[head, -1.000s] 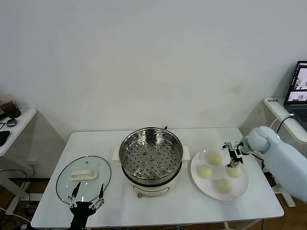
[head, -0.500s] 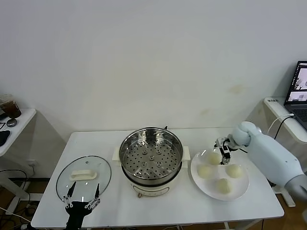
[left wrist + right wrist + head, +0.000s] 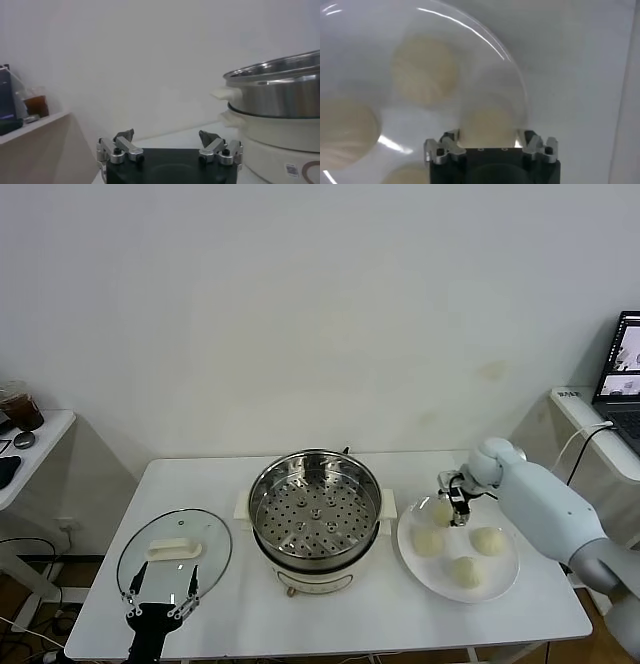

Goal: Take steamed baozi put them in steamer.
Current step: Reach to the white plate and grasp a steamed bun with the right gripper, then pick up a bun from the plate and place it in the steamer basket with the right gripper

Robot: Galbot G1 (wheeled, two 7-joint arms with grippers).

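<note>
Over the white plate (image 3: 505, 576), the right gripper (image 3: 452, 500) has swung from the outer bun across to the bun (image 3: 441, 511) at the back of the plate, its fingers spread on either side and nothing held. All four buns are on the plate, so the first pick seems about to start. The left gripper (image 3: 158, 604) waits open beside the glass lid (image 3: 174, 552).

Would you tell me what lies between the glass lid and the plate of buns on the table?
The steamer stands between the glass lid and the plate; the head view shows it, its perforated tray holding nothing. All four baozi are on the plate.
</note>
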